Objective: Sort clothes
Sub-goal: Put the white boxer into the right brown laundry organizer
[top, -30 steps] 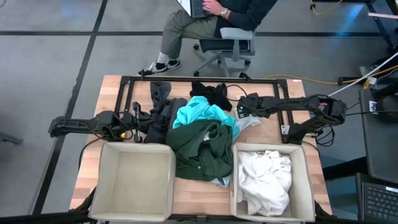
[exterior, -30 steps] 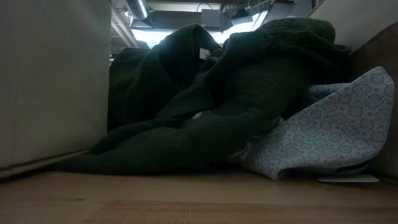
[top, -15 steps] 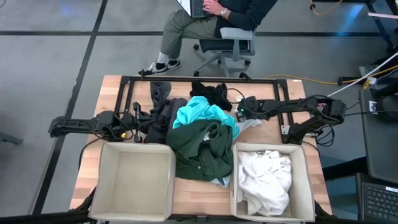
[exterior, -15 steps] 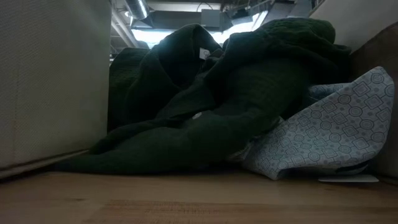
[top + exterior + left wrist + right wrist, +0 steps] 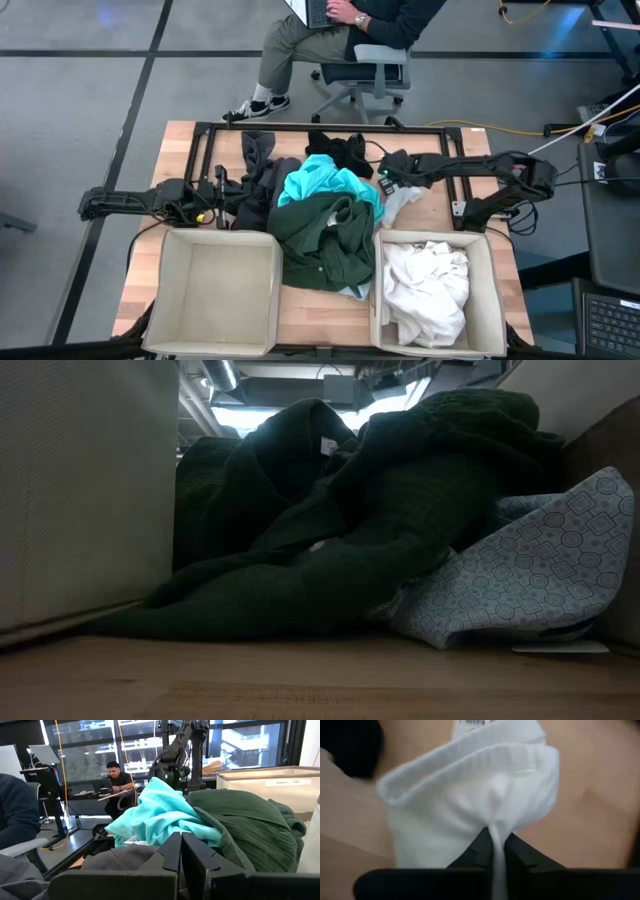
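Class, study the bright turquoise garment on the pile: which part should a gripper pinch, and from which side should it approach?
Probably the raised crest of the turquoise garment, coming straight down from above. It lies bunched on top of the pile, with the dark green garment overlapping its near edge and the dark grey garment on its left, so side approaches would likely snag neighbours.

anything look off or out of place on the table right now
Nothing looks damaged or spilled. The unsorted clothes lie heaped mid-table, the dark green garment draped between the two bins. The left bin is bare. The right gripper pinches a white garment.
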You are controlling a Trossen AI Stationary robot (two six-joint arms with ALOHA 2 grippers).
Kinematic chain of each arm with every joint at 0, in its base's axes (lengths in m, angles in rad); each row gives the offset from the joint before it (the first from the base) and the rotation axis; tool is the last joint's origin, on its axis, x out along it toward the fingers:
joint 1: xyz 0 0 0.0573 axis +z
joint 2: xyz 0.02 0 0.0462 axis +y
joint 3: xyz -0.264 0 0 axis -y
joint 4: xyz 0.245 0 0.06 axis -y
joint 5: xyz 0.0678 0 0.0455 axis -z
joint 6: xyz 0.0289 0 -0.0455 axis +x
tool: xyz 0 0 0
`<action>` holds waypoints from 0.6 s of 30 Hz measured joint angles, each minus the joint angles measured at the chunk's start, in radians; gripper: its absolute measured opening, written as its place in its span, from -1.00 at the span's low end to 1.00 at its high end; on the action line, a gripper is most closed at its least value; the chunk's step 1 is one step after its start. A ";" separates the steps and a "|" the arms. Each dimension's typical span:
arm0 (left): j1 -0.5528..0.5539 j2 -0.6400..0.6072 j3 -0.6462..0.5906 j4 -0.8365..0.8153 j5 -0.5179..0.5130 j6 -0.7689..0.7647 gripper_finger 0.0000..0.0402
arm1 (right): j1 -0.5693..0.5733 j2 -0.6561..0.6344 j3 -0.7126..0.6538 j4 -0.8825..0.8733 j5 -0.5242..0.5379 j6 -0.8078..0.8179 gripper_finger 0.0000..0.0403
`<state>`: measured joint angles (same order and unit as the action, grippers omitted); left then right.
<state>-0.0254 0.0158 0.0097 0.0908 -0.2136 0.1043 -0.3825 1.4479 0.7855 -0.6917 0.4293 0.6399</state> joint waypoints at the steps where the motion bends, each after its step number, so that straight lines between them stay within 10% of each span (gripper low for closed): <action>1: 0.000 0.000 0.000 0.000 0.000 0.000 -0.97 | 0.006 -0.004 0.031 -0.035 0.019 -0.014 -0.93; 18: 0.000 0.000 0.000 -0.027 0.000 0.000 -0.97 | 0.130 -0.010 0.547 -0.510 0.216 -0.047 -0.93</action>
<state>-0.0257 0.0162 0.0097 0.0639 -0.2134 0.1047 -0.2529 1.4376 1.3324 -1.2020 0.6452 0.5928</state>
